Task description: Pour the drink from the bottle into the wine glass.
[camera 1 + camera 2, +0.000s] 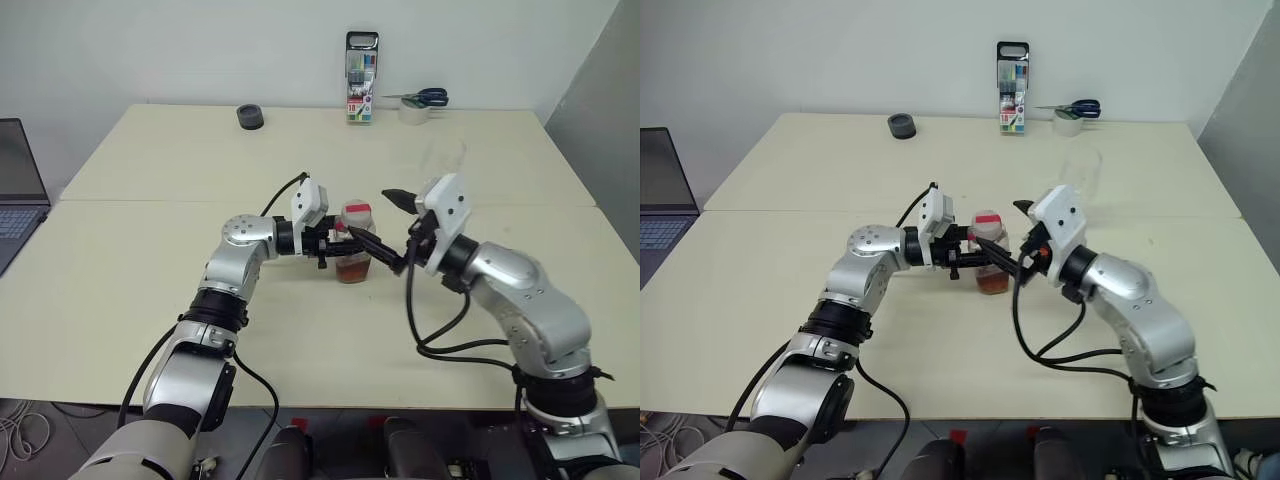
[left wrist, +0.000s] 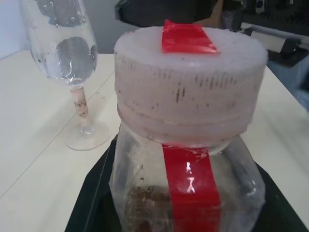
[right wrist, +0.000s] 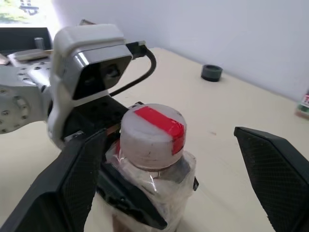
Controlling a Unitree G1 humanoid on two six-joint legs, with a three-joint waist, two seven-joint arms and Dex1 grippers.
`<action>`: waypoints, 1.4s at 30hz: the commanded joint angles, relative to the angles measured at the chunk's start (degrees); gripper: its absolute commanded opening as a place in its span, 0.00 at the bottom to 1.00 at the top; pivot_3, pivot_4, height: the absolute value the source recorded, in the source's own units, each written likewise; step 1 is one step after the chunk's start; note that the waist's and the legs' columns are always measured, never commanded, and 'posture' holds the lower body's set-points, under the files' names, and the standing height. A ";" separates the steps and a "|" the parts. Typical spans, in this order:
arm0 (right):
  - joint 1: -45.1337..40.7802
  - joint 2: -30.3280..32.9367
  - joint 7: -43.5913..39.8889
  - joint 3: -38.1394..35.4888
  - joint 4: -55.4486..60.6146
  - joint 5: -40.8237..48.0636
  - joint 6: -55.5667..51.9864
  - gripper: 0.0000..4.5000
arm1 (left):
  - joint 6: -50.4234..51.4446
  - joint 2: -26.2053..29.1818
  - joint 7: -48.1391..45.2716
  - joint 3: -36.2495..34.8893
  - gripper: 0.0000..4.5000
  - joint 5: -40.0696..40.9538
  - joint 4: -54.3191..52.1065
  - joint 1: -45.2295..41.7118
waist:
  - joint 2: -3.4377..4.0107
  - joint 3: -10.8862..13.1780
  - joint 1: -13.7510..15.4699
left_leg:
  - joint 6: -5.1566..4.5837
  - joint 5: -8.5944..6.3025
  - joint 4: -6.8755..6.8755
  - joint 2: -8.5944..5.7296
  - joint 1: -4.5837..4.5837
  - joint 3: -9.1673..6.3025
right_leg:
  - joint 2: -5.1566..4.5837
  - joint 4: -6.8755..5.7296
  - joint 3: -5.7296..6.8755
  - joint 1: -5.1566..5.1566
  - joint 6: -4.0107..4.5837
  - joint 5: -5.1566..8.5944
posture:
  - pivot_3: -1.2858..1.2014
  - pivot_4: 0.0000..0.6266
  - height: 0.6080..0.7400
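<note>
Now left fingers [image 1: 345, 245] clamped on the bottle [image 1: 355, 256], right fingers [image 1: 392, 230] spread wide around its cap [image 3: 152, 134]

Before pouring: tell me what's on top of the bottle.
A white cap with a red tape strip across it sits on the bottle. The mouth beneath is covered. The left claw holds the bottle.

I see the bottle [image 1: 354, 244] standing upright, clear plastic with a whitish cap crossed by a red strip, still capped. The drink [image 1: 353, 271], reddish-brown, fills only its bottom. The wine glass [image 2: 67, 58] stands upright beyond the bottle, empty.
</note>
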State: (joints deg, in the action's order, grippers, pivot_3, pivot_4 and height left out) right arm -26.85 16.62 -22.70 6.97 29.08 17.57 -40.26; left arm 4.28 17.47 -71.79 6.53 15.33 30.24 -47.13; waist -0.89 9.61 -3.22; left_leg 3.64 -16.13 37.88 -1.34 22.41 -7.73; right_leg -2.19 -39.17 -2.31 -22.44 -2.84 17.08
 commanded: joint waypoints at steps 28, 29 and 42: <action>-0.78 -9.14 7.25 3.30 -3.46 -5.71 5.99 0.59 | -2.16 0.21 -1.50 -0.25 0.40 -0.48 0.47 -2.24 | 0.01 0.00 -0.10 | 0.00 0.00 -0.01 -0.01 0.00 0.00 | 0.01 0.01 0.01 0.00 0.00 0.00 | 0.52 0.24 1.00; -0.72 -9.00 6.91 3.41 -3.37 -5.61 6.08 0.58 | -2.13 0.23 -1.54 -0.21 0.40 -0.48 0.41 -2.22 | 0.01 0.00 -0.10 | 0.00 0.00 -0.01 -0.02 0.00 0.00 | 0.00 0.01 0.01 0.00 0.00 0.00 | 0.52 0.24 1.00; -14.63 8.99 -28.61 3.18 -20.97 4.62 11.37 0.42 | -1.42 1.26 -1.77 -0.29 0.40 -0.16 -1.88 -1.34 | 0.05 0.02 -0.20 | -0.17 -0.09 -0.03 0.00 -0.06 0.12 | 0.05 0.05 0.10 0.09 0.00 0.00 | 0.52 0.24 1.00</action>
State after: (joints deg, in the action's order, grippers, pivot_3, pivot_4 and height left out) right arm -39.34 24.21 -46.05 9.92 9.02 21.52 -29.28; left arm 2.29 17.61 -73.52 7.09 14.66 30.74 -47.88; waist -0.84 9.63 -3.43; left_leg 3.48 -16.23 37.86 -1.35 22.35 -7.59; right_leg -2.14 -39.13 -2.23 -22.36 -2.84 17.08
